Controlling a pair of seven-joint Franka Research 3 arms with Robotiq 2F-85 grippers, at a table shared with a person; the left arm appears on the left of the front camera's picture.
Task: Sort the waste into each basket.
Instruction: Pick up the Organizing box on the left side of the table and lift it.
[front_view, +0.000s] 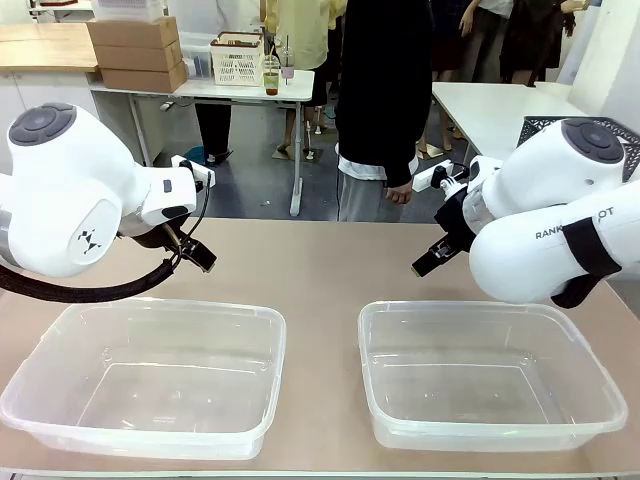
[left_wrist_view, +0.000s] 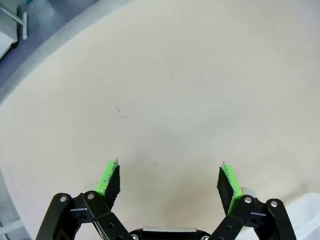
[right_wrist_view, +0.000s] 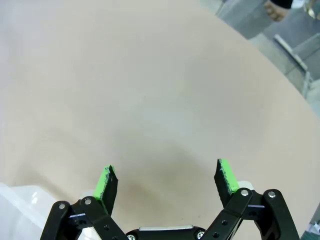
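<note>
- Front view: two clear tubs sit side by side on the table, apart, with a strip of tabletop between them. The left tub is at 7 o'clock of the picture and the right tub at 5 o'clock. Each runs its long axis 9-to-3. Both hold nothing.
- Left gripper hangs at 9 o'clock, above the table just past the far rim of the left tub. That tub lies toward 6 o'clock from it.
- Right gripper hangs at 3 o'clock in the mirrored spot. The right tub is toward 6 o'clock from it.
- Left wrist view: left gripper has its jaws spread wide, green pads well apart, with only beige tabletop between them. A corner of the left tub shows at 4 o'clock.
- Right wrist view: right gripper has its jaws spread just as wide, nothing held. A corner of the right tub shows at 8 o'clock.
- A person stands at 12 o'clock across the table, one hand hanging at the far edge. It looks empty.
- Waste: I cannot tell where it lies, so bearing, long axis and nearer arm stay open.
- Judgement: sorting is not yet begun. Items likely arrive from 12 o'clock, and whichever side they land on decides which arm goes.
</note>
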